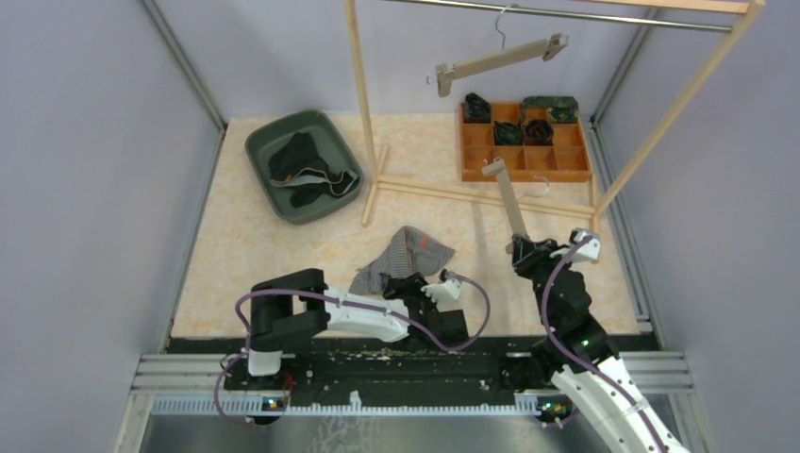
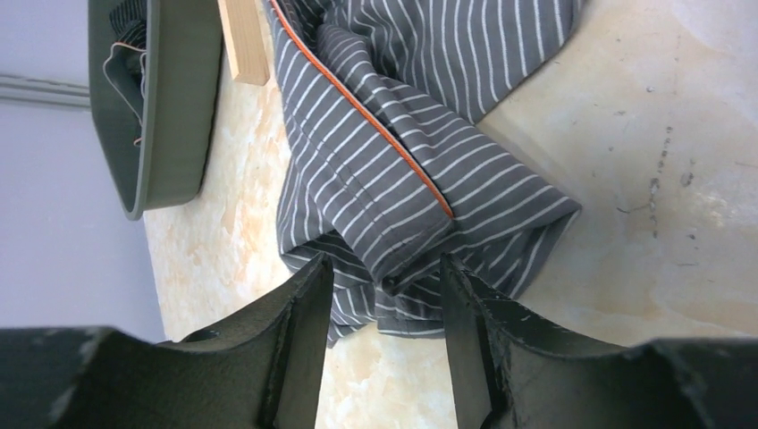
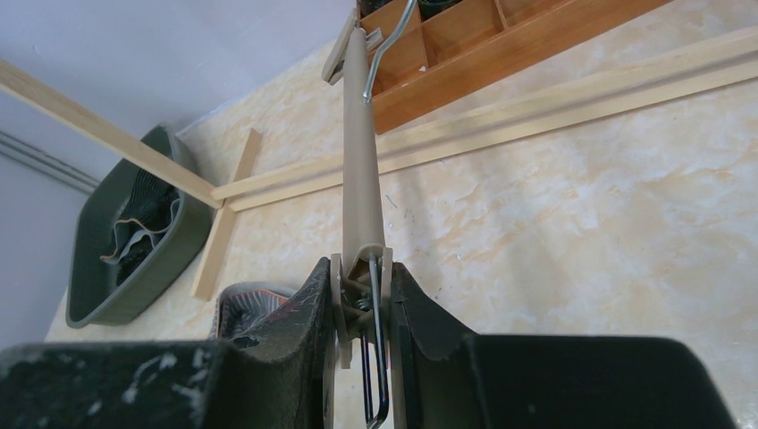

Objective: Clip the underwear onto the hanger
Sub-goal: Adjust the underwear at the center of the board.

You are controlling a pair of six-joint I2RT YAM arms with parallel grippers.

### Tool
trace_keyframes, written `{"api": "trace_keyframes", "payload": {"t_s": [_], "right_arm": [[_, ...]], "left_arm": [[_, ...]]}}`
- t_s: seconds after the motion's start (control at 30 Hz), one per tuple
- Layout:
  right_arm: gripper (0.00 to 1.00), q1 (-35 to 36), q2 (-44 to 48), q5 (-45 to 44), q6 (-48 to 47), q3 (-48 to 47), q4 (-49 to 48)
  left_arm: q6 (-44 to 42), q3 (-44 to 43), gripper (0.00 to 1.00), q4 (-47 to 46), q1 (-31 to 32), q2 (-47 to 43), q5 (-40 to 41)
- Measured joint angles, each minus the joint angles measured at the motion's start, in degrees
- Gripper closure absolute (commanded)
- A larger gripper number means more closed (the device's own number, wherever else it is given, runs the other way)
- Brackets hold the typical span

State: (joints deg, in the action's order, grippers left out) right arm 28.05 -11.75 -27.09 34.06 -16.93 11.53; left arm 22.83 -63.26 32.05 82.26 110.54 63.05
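**Left jaws astride the stripes, right arm clamped on the hanger clip**

Closest in, the left gripper [image 2: 384, 281] has its fingers apart on either side of a folded corner of the underwear [image 2: 402, 143]. The cloth sits between them but looks unpinched. The right gripper [image 3: 362, 286] is squeezed tight on the spring clip at the near end of the hanger [image 3: 360, 161], whose beige bar runs away toward the wooden organiser [image 1: 525, 176].

The underwear lies crumpled on the table [image 1: 283, 255] just ahead of the left arm, near the foot of the wooden rack [image 1: 370, 203]. It is soft, light, striped cloth that will sag and fold. I judge the orange-piped hem the best hold: firmer, yet thin enough to feed into the clip.

Only the left wrist view shows that hem and the layers at the fingertips. Only the right wrist view shows the clip's wire spring between the fingers. The overhead view shows garment and hanger apart, and, farther off, the green bin [image 1: 257, 142] and a second hanger [image 1: 495, 61].
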Motion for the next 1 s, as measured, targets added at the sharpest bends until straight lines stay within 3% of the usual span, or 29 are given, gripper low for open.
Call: {"api": "trace_keyframes", "payload": {"t_s": [0.73,0.9,1.0], "right_arm": [[1.0,0.0,0.0,0.0,0.0,0.02,0.0],[1.0,0.0,0.0,0.0,0.0,0.02,0.02],[1.0,0.0,0.0,0.04,0.0,0.02,0.0]], "left_arm": [[0.02,-0.76,0.67,0.39,-0.44,2.64,3.48],[-1.77,-0.9,0.8,-1.42,-0.5,3.78,4.31],[-3.43,-0.74,0.93,-4.0,-0.5,3.54,4.68]]}}
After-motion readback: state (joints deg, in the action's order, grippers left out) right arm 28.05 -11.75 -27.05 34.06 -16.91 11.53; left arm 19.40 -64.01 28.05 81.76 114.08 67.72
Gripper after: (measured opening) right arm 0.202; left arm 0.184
